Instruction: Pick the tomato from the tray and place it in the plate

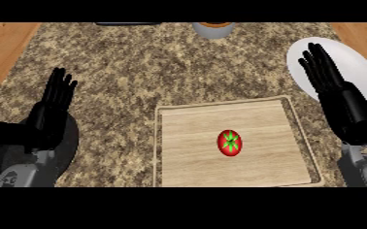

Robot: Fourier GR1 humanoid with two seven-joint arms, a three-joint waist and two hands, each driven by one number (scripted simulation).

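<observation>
Nearest the viewer, a wooden tray (237,174) lies on the speckled stone table (143,63), its near edge at the bottom of the view. On the tray, slightly right of its middle and toward the near side, sits the red tomato (229,143) with its green star-shaped top facing up. Nothing touches it.

Right of the tray and farther back is the white plate (347,53), close to the table's right edge, partly covered by the right hand (326,77). That hand comes in from the lower right on its grey forearm, fingers straight, slightly spread and pointing toward the far side, holding nothing. It is over the plate's left part, well apart from the tomato.

Left of the tray, the left hand (56,99) rises from the lower left corner, fingers straight and pointing far, also holding nothing; it is over a dark round flat object, well apart from the tray.

At the far edge of the table stands a grey cup (213,29) with an orange-brown top, and left of it a dark flat object (127,24), only partly in view.
</observation>
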